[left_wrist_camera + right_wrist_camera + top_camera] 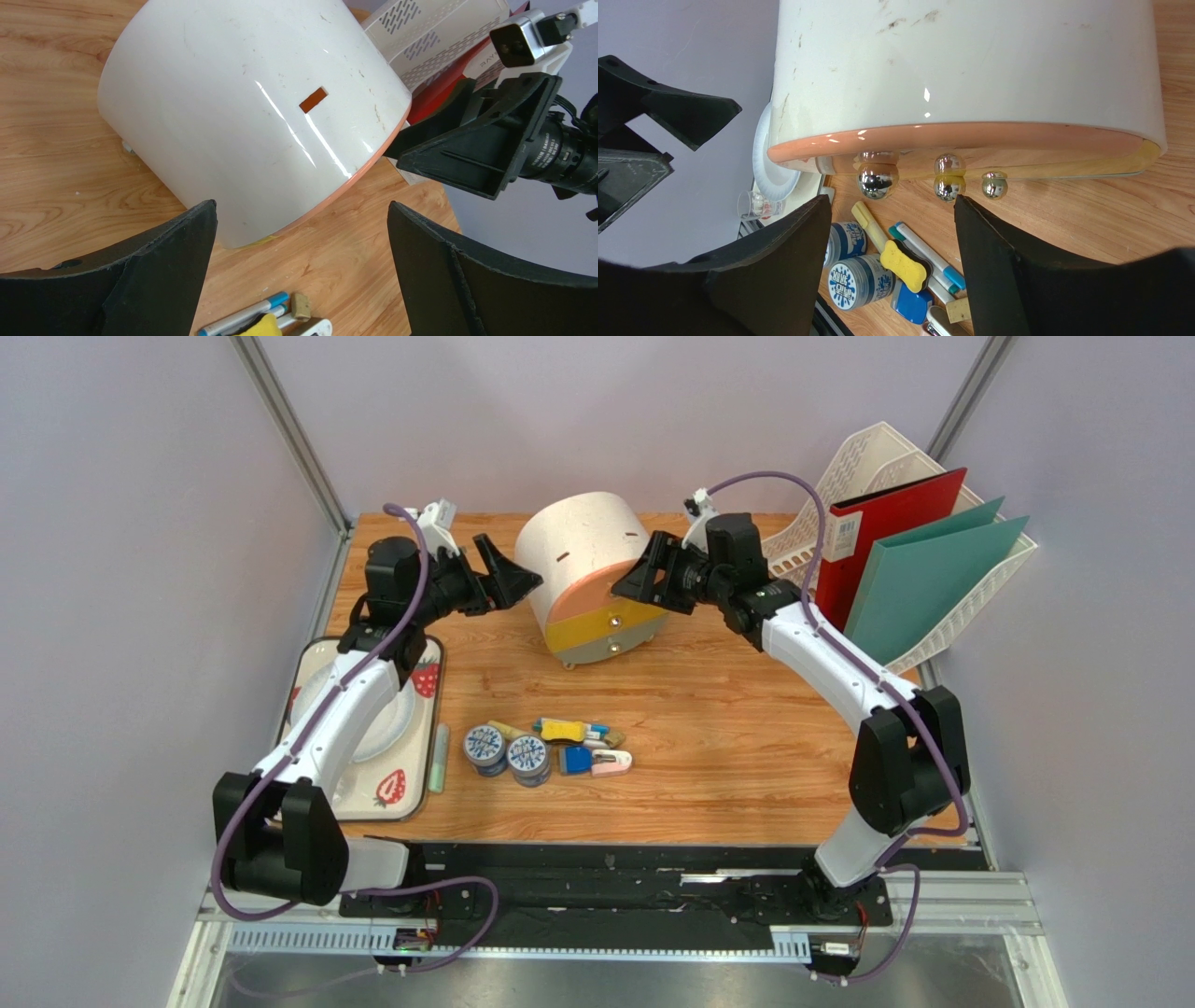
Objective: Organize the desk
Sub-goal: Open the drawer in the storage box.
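The desk (730, 742) is a light wood-grain top. At its back centre stands a round white container (582, 567) with orange and yellow tiers and shiny ball knobs (877, 178), tilted. My left gripper (516, 571) hovers just left of it, open, its jaws wide apart with nothing between them (300, 210). On the container's right side is my right gripper (631, 574), also open and empty (892, 201). Its fingers are apart below the container's (962, 63) orange rim.
Loose items lie mid-desk: two round blue-and-white tins (505, 749), markers (927, 255), a yellow eraser (905, 264) and a blue piece (575, 760). A strawberry-print tray (400, 791) with a plate sits left. A white file rack (898, 469) with red and green folders stands at back right.
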### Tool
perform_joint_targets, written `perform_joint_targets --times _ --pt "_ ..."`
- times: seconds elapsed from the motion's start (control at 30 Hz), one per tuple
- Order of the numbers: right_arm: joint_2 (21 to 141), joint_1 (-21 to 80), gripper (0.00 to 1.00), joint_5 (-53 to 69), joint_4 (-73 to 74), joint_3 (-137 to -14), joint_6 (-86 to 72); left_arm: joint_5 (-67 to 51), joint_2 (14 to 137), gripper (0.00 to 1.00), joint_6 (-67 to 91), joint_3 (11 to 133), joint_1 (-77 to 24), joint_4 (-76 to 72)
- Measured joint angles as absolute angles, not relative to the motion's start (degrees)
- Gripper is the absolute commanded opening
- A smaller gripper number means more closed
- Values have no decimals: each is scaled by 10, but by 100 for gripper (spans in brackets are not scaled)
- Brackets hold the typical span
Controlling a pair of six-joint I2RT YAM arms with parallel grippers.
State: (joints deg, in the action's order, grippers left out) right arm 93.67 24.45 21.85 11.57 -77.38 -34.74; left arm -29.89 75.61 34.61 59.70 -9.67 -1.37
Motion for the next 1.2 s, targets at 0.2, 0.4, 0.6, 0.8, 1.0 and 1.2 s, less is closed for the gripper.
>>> perform_joint_targets --times 0.2,0.4,0.6,0.8,1.0,1.2 --pt "957 248 59 225 113 -782 -355 -300 752 99 335 610 -101 -1" --pt "974 256 51 227 110 -805 -362 -299 737 99 316 615 -102 32" --pt "982 266 39 224 109 -819 -364 -297 735 99 307 620 -102 50" --pt "987 267 31 213 117 -821 -365 -297 735 99 305 620 -102 55" --pt "992 271 16 206 128 -831 -365 -297 735 99 305 620 -102 54" --pt "992 272 11 198 133 -833 -364 -298 735 99 305 620 -102 54"
